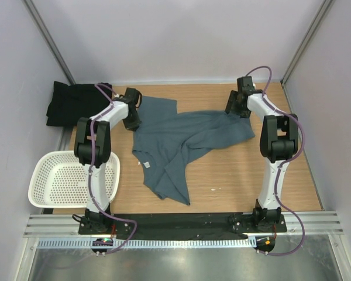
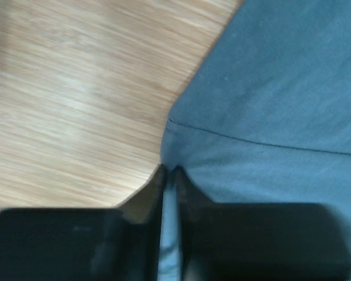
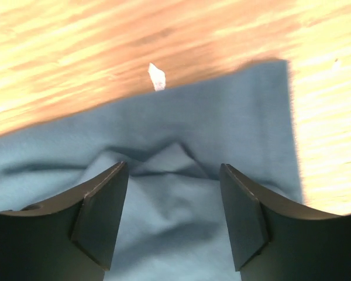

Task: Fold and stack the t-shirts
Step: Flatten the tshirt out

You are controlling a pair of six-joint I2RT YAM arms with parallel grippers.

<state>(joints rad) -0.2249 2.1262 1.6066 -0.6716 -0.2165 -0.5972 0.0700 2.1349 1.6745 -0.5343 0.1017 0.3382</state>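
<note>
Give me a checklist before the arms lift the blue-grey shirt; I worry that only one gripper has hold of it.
1. Left gripper pinching the edge of the blue-grey shirt: ok.
2. Right gripper closed on cloth: not ok. Its jaws are open and straddle a raised fold.
3. Shirt lying flat: not ok. It is crumpled and folded over itself.
4. Black shirt out of the way: ok. It is at the far left corner, apart from the blue-grey one.
5. Basket apart from the shirt: ok.
</note>
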